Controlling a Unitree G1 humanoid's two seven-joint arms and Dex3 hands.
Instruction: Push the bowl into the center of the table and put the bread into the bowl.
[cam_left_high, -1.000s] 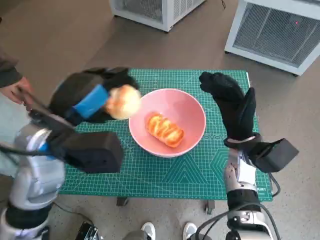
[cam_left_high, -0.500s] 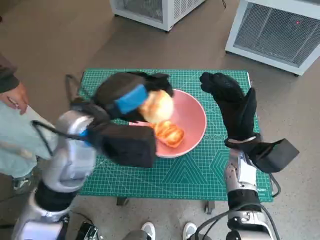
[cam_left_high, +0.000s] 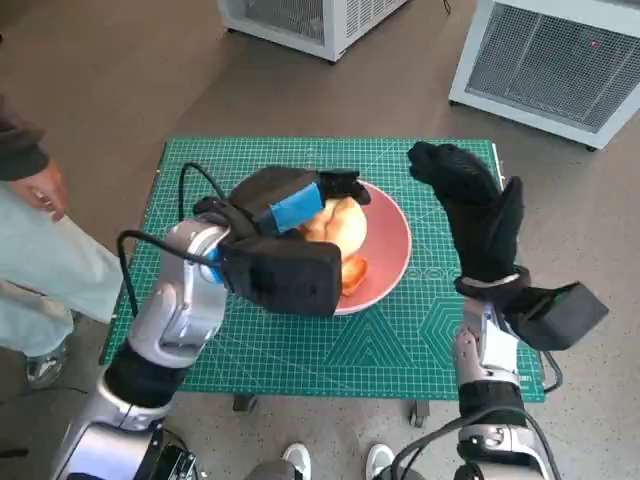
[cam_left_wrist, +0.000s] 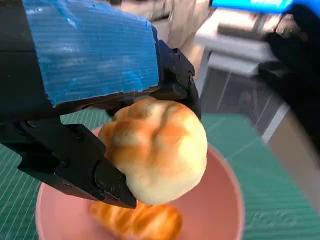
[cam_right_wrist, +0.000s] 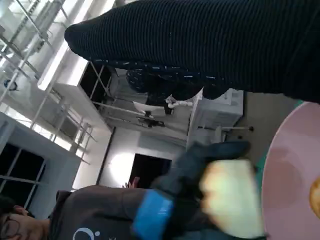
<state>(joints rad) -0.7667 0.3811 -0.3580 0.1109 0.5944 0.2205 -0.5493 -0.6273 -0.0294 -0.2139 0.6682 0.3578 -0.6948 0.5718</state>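
Since a second ago the left hand (cam_left_high: 292, 205) has been carrying the round bread roll (cam_left_high: 338, 222) from beside the pink bowl (cam_left_high: 385, 255) to a spot over its hollow. The black fingers (cam_left_wrist: 90, 170) are opening around the roll from both sides, releasing it, and in the left wrist view it is hanging just above a striped golden bread (cam_left_wrist: 137, 222) already lying on the bowl's floor. The bowl is sitting directly beneath this hand, roughly mid-table on the green cutting mat (cam_left_high: 400, 340). The right hand (cam_left_high: 478, 215) is standing upright just beside the bowl's far rim, holding nothing, fingers apart. So the carrying looks finished and the placing step is under way; next the left hand is likely needing to lower slightly and finish loosening its fingers, letting the roll settle beside the other bread.
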